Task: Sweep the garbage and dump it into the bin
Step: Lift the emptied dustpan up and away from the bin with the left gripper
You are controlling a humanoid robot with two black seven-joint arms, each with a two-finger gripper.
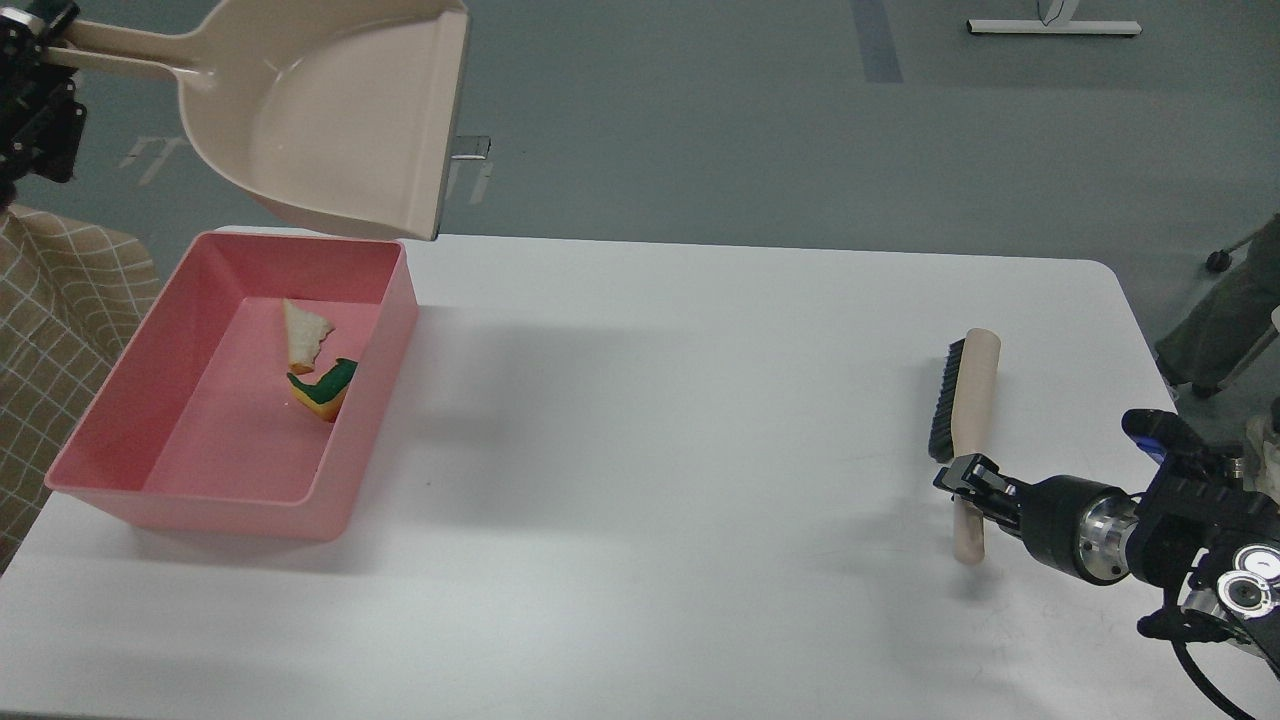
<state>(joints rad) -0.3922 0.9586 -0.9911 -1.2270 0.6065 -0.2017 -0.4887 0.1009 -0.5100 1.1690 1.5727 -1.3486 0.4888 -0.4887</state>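
The pink bin (110, 400) stands on the table's left side. The white bread slice (305, 333) and the yellow sponge block (322, 390), which has a green face, lie inside it near its right wall. My left gripper (40, 50) at the top left is shut on the handle of the beige dustpan (340, 120), held tilted in the air above the bin's far edge. The pan looks empty. My right gripper (967, 480) at the right is closed around the handle of a beige brush (970, 400) with black bristles, which rests on the table.
The white table (650, 450) has a rounded far right corner and a near left edge beside the bin. A checked cloth (60, 300) lies off the table at the left. A chair base (1225, 330) stands beyond the right edge.
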